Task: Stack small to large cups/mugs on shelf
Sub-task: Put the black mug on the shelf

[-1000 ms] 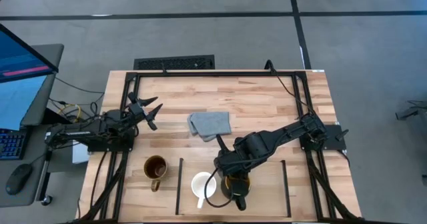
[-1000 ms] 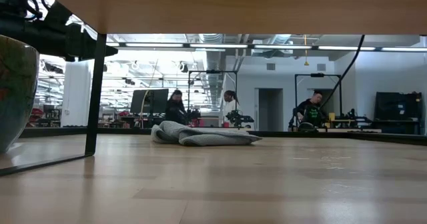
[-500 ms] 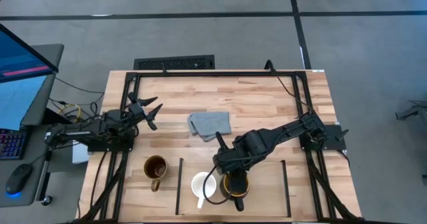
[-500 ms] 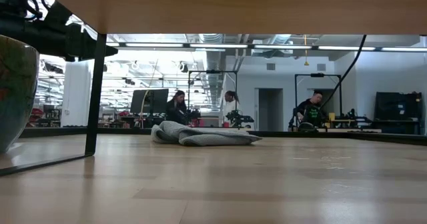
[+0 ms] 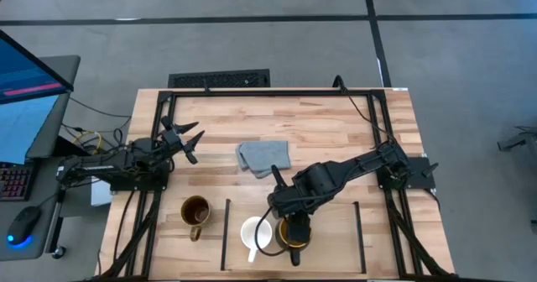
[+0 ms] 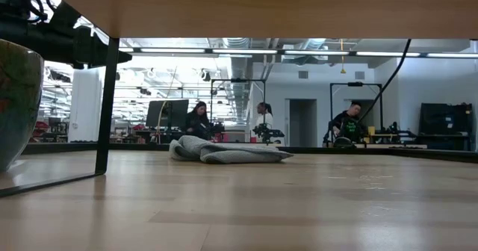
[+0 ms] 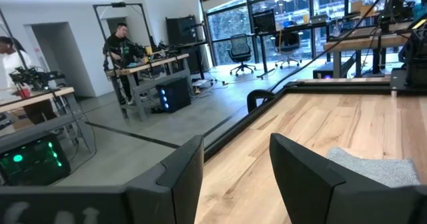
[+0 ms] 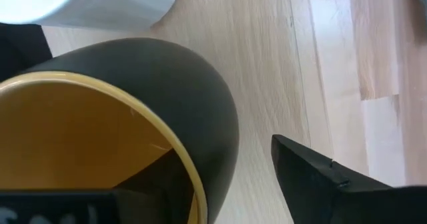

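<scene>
The small white mug [image 5: 254,234] and the dark mug with a yellow inside [image 5: 294,236] stand side by side on the light wooden shelf area [image 5: 336,227], between two thin black bars. The brownish-gold mug [image 5: 195,211] stands just left of the left bar [image 5: 226,232]; it also shows in the low view [image 6: 15,101]. My right gripper [image 5: 288,219] is open at the dark mug's far rim, with one finger [image 8: 157,184] inside the mug [image 8: 133,84] and the other [image 8: 320,177] outside, apart from the wall. My left gripper [image 5: 190,141] is open and empty at the left. My right gripper comes at the dark mug from above and from the far side, its fingers on either side of the far wall [image 8: 223,144]. The outer finger is clear of the wall. I cannot tell whether the inner finger touches the wall. The mug stands upright on the shelf.
A crumpled grey cloth [image 5: 265,156] lies mid-table beyond the mugs; it also shows in the low view [image 6: 224,150]. A black metal frame [image 5: 252,91] runs around the table. Bare wood lies right of the dark mug up to the right bar [image 5: 359,223].
My right gripper has opened wider. The dark mug has turned a little on the spot, its handle swinging from near-right toward straight near. My left arm has kept still.
</scene>
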`<state>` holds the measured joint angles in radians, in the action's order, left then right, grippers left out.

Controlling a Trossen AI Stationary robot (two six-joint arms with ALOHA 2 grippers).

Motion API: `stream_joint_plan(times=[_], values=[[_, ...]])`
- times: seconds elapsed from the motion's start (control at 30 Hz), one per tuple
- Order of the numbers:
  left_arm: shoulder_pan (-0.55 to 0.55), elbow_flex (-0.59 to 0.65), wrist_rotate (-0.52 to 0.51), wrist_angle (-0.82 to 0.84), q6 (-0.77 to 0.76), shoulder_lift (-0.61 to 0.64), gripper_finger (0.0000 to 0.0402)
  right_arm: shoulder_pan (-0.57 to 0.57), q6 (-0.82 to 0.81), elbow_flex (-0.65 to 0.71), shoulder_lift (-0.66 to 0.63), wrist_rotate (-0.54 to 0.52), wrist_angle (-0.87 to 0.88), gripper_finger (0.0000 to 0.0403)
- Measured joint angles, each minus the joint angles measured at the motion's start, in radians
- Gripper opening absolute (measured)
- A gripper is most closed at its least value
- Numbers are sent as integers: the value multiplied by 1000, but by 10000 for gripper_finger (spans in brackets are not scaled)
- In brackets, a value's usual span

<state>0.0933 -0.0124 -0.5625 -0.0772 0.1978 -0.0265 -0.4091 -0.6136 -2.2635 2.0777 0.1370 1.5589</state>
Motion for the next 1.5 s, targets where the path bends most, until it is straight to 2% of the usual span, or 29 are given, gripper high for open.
stream_joint_plan(times=[0.77,1.03,1.5], values=[[0,0,1,0,0,0,165,16,9,0,0,23,4,211],[0,0,2,0,0,0,165,11,11,-91,-2,14,14,210],[0,0,3,0,7,0,165,11,-15,-93,-9,17,12,210]])
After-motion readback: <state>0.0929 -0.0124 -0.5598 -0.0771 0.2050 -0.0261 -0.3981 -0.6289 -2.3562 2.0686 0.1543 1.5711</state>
